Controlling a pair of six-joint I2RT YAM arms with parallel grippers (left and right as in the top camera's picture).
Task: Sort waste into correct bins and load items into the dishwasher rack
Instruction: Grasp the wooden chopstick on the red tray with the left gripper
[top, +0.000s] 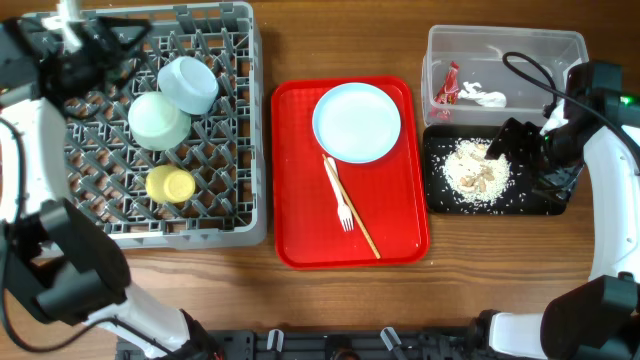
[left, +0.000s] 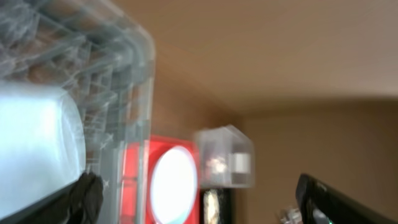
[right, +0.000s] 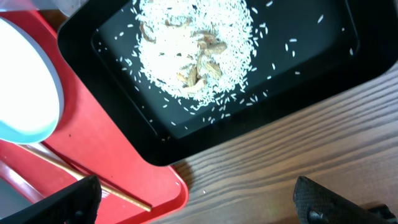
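Right gripper (right: 199, 204), jaws wide and empty over the shallow black rectangular tray (right: 314, 68) at the desk's right edge, should best stay still while the left one takes the round pale-blue plate (top: 357, 121) by its rim.

Overhead looks straight down on the tabletop (top: 290, 40). Left wrist, blurred, faces past the rack (left: 134, 68) toward the plate (left: 174, 183). Right wrist looks close down on the black tray (right: 348, 68), sharing that plate.
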